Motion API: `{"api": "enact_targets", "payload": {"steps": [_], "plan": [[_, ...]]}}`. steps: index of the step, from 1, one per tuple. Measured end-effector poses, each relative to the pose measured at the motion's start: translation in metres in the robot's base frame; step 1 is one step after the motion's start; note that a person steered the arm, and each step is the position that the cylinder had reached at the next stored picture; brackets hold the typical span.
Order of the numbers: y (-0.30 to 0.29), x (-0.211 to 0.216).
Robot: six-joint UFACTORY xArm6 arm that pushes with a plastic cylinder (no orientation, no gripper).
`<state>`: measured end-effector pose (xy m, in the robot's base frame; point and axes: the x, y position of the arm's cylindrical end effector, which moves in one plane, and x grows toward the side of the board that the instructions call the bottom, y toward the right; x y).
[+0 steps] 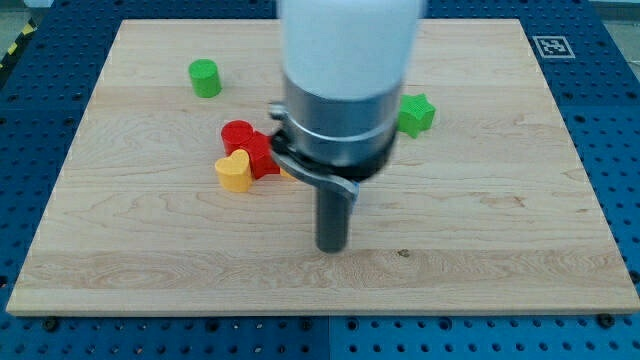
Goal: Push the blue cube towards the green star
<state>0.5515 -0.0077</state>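
The green star (pixel 416 114) lies on the wooden board (pixel 500 230) right of centre, partly covered by the arm's body. Only a sliver of the blue cube shows, just behind the right edge of the arm's tip; the arm's white and grey body (pixel 345 90) hides the board's middle. My tip (pixel 331 247) rests on the board below the centre, down and to the left of the green star, and to the right of the red and yellow blocks.
A green cylinder (pixel 204 78) stands at the upper left. A red cylinder (pixel 238 134) and another red block (pixel 260 156) touch a yellow heart (pixel 233 171) left of centre. A bit of orange-yellow block (pixel 287 171) peeks out beside the arm.
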Motion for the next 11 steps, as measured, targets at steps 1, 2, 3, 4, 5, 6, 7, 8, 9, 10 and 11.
{"api": "enact_targets", "payload": {"steps": [1, 2, 3, 4, 5, 6, 7, 8, 9, 10, 11], "plan": [[-0.004, -0.006], [-0.004, -0.016], [0.005, -0.040], [0.029, -0.053], [0.048, -0.056], [0.049, -0.056], [0.049, -0.054], [0.052, -0.037], [0.056, -0.039], [0.056, -0.060], [0.056, -0.085]]}}
